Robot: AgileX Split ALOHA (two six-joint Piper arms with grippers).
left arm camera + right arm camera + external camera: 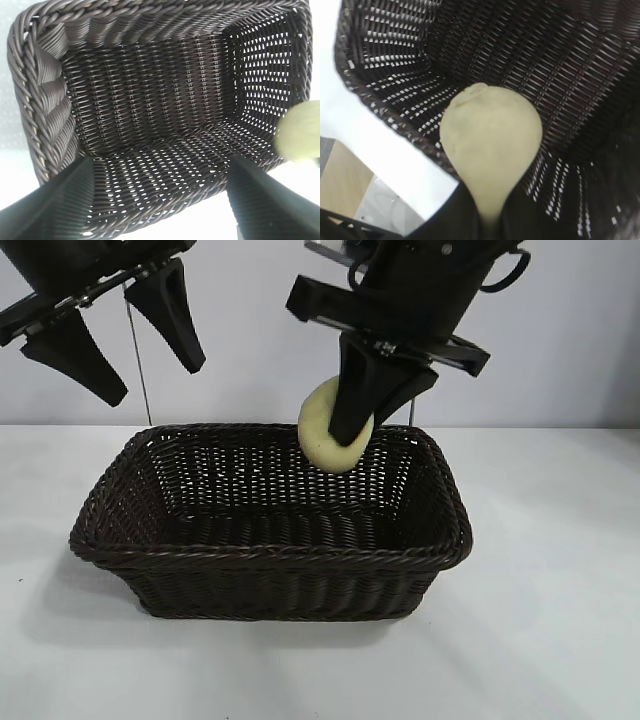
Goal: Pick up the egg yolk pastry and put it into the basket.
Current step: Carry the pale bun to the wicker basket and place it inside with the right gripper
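At the upper left of the exterior view the left gripper (115, 335) hung idle above the table, its two dark fingers spread wide with nothing between them, pointing down toward the near-left end of the basket (270, 558). The basket sat at centre frame on the white table (560, 620), and nothing lay on its woven floor. Right of centre, near the top, the right gripper (375, 410) had its fingers pinched narrow on the egg yolk pastry (325, 435), squeezing the pale lump so it bulged below the tips. The pastry hung over the basket's near side, right of the middle, clearly above the rim. I took this for the carry step, nearly finished. The next move, as I judged it, called for lowering a little inside the walls, then spreading the fingers to drop the pastry.
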